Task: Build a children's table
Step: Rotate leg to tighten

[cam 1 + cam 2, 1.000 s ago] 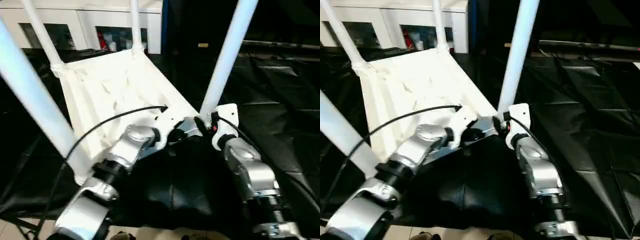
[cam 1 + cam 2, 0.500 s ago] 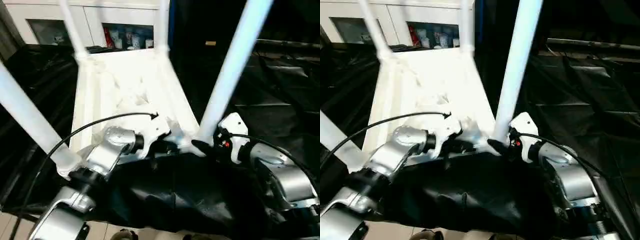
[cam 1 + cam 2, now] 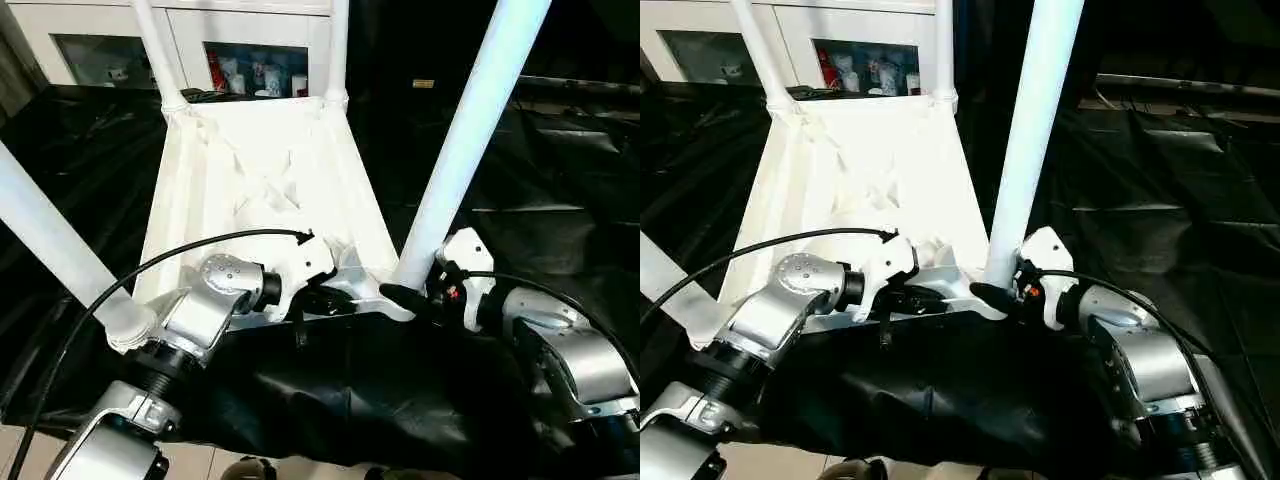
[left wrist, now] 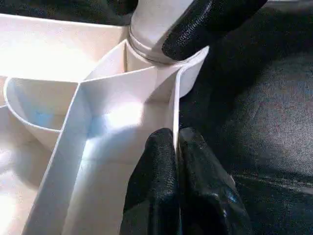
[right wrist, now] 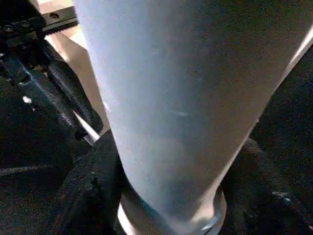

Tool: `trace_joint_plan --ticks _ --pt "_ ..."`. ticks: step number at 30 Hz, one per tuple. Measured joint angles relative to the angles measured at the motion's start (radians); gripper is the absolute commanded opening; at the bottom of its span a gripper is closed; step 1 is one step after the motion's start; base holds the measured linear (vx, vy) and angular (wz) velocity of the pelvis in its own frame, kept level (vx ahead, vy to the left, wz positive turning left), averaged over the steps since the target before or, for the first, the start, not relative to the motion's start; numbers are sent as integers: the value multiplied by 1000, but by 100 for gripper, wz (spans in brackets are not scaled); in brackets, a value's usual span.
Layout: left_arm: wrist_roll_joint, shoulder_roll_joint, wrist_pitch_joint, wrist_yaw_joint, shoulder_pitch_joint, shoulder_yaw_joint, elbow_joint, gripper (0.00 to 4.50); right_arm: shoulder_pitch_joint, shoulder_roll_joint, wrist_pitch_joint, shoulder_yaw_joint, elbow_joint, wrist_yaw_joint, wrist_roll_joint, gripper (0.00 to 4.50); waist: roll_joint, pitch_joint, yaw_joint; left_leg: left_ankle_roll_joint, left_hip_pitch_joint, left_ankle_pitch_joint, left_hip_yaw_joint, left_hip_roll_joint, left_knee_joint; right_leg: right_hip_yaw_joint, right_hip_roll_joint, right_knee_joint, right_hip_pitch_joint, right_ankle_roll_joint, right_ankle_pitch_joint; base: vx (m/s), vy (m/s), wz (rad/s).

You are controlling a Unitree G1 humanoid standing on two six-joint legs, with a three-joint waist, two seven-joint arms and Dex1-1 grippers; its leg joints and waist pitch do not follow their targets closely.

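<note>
The children's table lies upside down, its ribbed white top (image 3: 260,170) facing up with legs standing in the corner sockets. My left gripper (image 4: 176,147) is shut on the thin rim wall of the top beside the near right socket. My right gripper (image 3: 405,295) is closed around the base of the near right leg (image 3: 470,130), one finger (image 5: 93,191) on each side of the tube and touching it. Another leg (image 3: 50,230) rises at the near left, and two more (image 3: 155,50) stand at the far corners.
Black sheeting (image 3: 350,390) covers the work surface all around the table top, with creases to the right. A white cabinet (image 3: 250,50) with glass-fronted shelves stands behind the far legs. A black cable (image 3: 150,270) arcs over my left forearm.
The whole view has shifted. My right forearm has swung out to the right while its gripper stayed at the leg's base. The left gripper still pinches the rim.
</note>
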Motion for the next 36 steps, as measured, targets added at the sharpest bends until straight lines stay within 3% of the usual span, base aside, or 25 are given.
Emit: trace_joint_plan --ticks 7,10,16,19,22,28,29,30,36 --pt "-2 9 7 -3 2 4 0 0 3 22 21 -3 -18 -30 1 210 -1 0 -3 0 1 0 0 0 2 0 0 3 0 0 0 0 0 0" --pt "10 -12 22 41 -5 17 16 0 2 92 34 -25 -4 -131 -15 208 -2 0 -17 -5 2 -3 0 1 5 0 0 5 0 -1 0 0 0 0" --pt "50 -133 35 226 -84 27 160 0 -28 254 29 -67 68 -431 -99 204 -4 0 -21 -5 13 -3 0 0 8 2 0 4 11 5 -3 0 0 0" --pt "58 -217 71 360 -141 48 250 0 -94 357 28 -117 163 -626 -140 202 -5 0 -26 -5 17 -3 0 -2 8 3 -1 1 15 7 -4 0 0 0" --pt "61 -263 84 429 -156 51 278 0 -128 374 23 -132 208 -698 -151 202 -4 -1 -27 -5 17 -3 0 -3 1 3 -1 -13 19 7 -4 0 0 0" --pt "70 -275 69 440 -161 48 287 0 -133 382 -9 -139 219 -714 -164 202 -5 -5 -23 -4 16 -3 0 -5 -1 4 -2 -12 20 0 4 0 0 0" --pt "70 -269 61 432 -160 43 287 0 -129 384 -18 -139 217 -713 -164 257 -5 -5 -22 -4 17 -3 0 -4 -1 4 -2 -11 19 0 4 0 0 0" --pt "70 -266 57 428 -160 41 287 0 -126 385 -26 -139 218 -710 -164 271 -5 -5 -21 -4 17 -3 0 -4 -2 3 -1 -10 19 0 4 0 0 0" --pt "70 -231 27 417 -159 49 287 0 -86 352 -29 -108 167 -599 -151 312 -5 -4 -31 -5 16 -3 0 -2 -6 2 0 -10 14 5 4 0 0 0"
